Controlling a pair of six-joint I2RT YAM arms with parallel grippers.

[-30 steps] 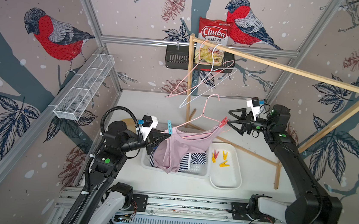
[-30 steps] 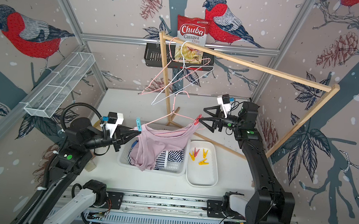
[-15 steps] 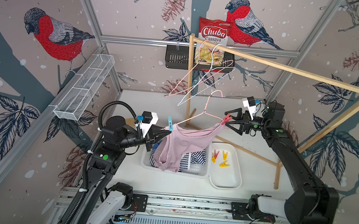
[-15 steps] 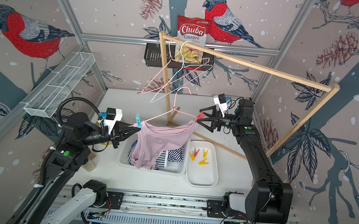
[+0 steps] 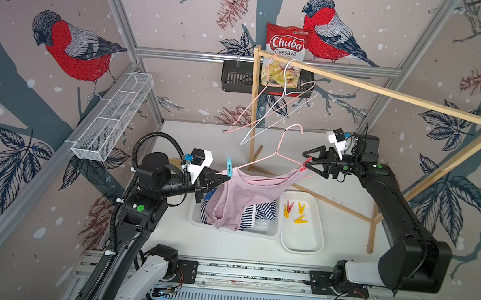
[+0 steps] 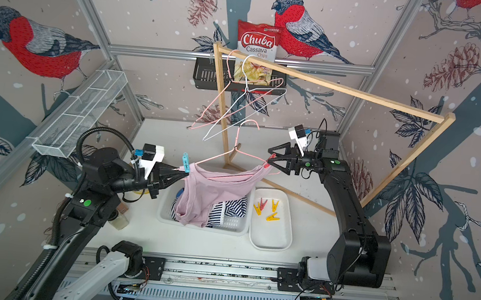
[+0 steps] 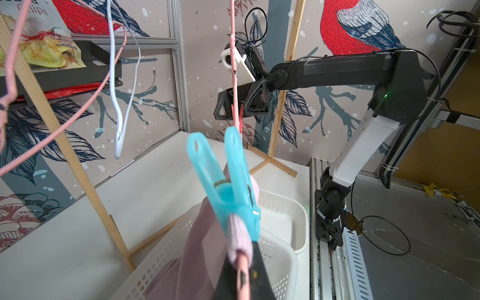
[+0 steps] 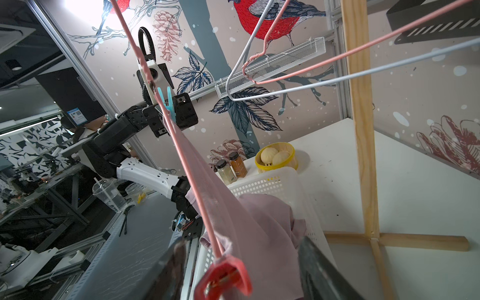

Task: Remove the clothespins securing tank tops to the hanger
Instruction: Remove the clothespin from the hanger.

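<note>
A pale mauve tank top (image 5: 241,196) hangs on a pink wire hanger (image 5: 278,153) held in the air. A teal clothespin (image 5: 229,166) (image 7: 228,187) pins its left strap. A red clothespin (image 5: 305,165) (image 8: 223,279) pins the right strap. My left gripper (image 5: 224,177) (image 7: 242,280) is shut on the hanger wire just below the teal clothespin. My right gripper (image 5: 307,164) (image 8: 241,249) is open, with one finger on each side of the red clothespin and a gap on both sides. A striped tank top (image 5: 260,215) lies in the basket under the mauve one.
The white basket (image 5: 264,232) stands below the hanger. Beside it, a white tray (image 5: 305,244) holds yellow clothespins (image 5: 300,219) and a red one (image 5: 289,206). A wooden rack (image 5: 389,94) carries two bare hangers (image 5: 270,111). A yellow steamer (image 8: 276,157) and spice jars (image 8: 231,167) stand to the left of the basket.
My right gripper is still at the hanger's right end, and its jaws have narrowed around the red clothespin. The left gripper still holds the hanger, slightly higher.
</note>
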